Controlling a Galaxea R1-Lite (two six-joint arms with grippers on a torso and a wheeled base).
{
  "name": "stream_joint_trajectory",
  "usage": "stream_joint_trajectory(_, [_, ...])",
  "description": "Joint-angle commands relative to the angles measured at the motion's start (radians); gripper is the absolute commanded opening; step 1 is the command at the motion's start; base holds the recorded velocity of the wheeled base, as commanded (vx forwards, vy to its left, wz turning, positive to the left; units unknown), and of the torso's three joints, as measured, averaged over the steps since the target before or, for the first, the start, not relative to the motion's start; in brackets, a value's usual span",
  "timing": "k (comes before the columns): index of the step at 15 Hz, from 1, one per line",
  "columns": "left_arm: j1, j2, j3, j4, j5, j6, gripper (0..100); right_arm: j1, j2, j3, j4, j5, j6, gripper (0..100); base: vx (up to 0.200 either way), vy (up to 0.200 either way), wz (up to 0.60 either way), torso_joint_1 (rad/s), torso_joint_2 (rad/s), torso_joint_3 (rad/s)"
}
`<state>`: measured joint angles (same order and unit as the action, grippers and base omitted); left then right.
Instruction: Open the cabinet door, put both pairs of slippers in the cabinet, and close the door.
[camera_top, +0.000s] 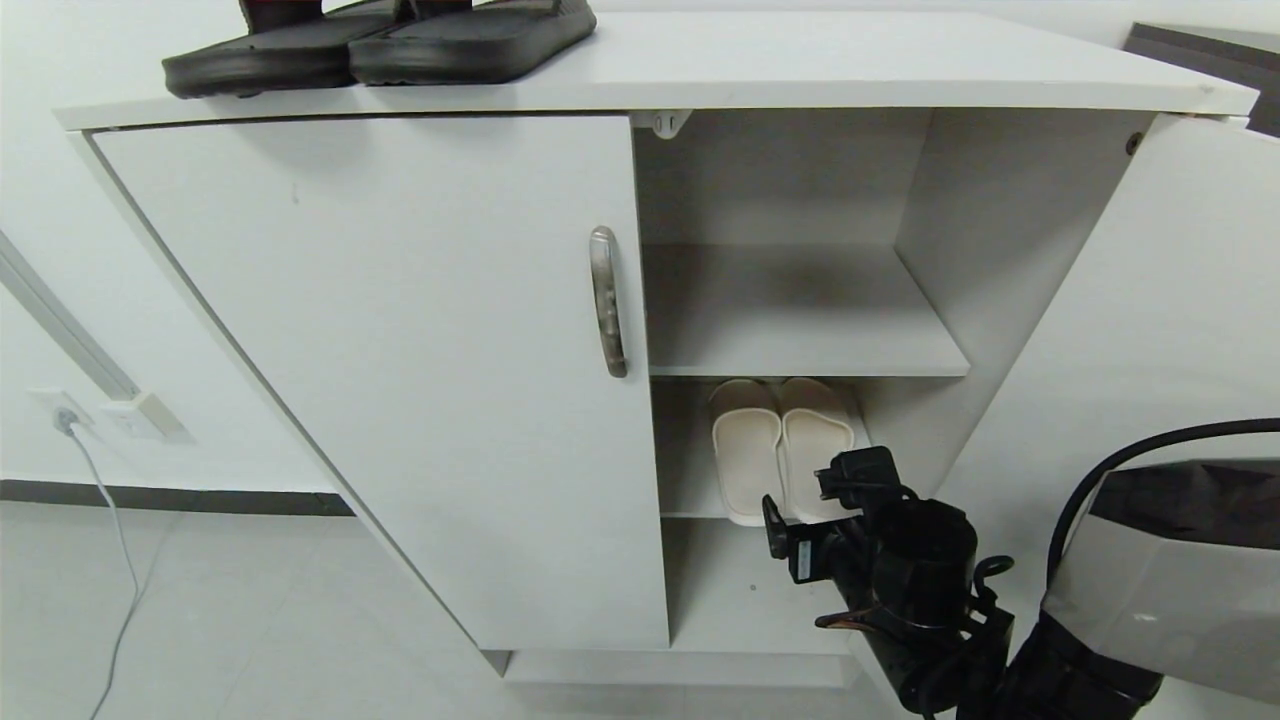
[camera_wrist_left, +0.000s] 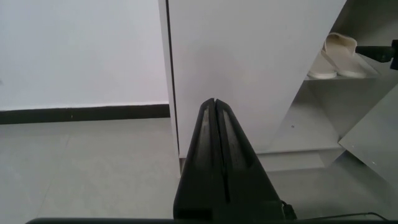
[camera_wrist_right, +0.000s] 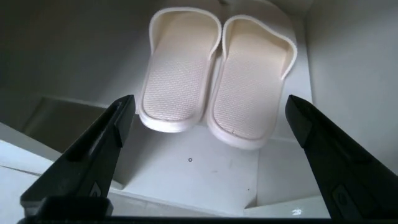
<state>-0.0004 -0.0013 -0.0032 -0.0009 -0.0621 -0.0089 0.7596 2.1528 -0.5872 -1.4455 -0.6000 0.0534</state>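
The cream slippers (camera_top: 780, 445) lay side by side on the lower shelf (camera_top: 690, 500) inside the cabinet (camera_top: 800, 70), toes toward the back and heels slightly overhanging the shelf's front edge. The right tool (camera_top: 805, 497) hung just in front of those heels, clear of them. Its two fingers were spread wide with nothing between them, and in the right wrist view the pair (camera_wrist_right: 217, 81) sat framed between the parted fingers (camera_wrist_right: 93, 155). The right arm came up from low on the right, with the tool aimed into the open half of the cabinet. The right door (camera_top: 1150, 330) stood swung open, and the left door (camera_top: 400, 350) was shut, its metal handle (camera_top: 607, 300) upright at its inner edge. The black slippers (camera_top: 380, 45) rested together on the cabinet top, at its left end, well apart from both tools. The left tool (camera_wrist_left: 214, 109) was held low above the floor (camera_wrist_left: 81, 168), pointing toward the foot of the shut left door, its fingers pressed together on nothing.
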Motion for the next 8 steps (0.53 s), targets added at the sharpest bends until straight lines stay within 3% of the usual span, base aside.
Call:
stream_joint_trajectory(1, [0.000,0.001,0.000,-0.001,0.001,0.000,0,0.001,0.002,0.006,-0.001,0.000,0.000,100,-0.200,0.000,0.00,0.007,0.00,0.002])
stream_joint_trajectory(7, [0.000,0.001,0.000,-0.001,0.002,0.000,0,0.001,0.009,0.007,-0.007,-0.001,0.000,100,-0.200,0.000,0.00,-0.002,0.00,0.005])
stream_joint_trajectory(8, [0.000,0.001,0.000,-0.001,0.001,0.001,0,0.001,0.012,0.007,-0.013,-0.003,-0.001,100,0.000,0.000,0.00,0.000,0.00,0.000])
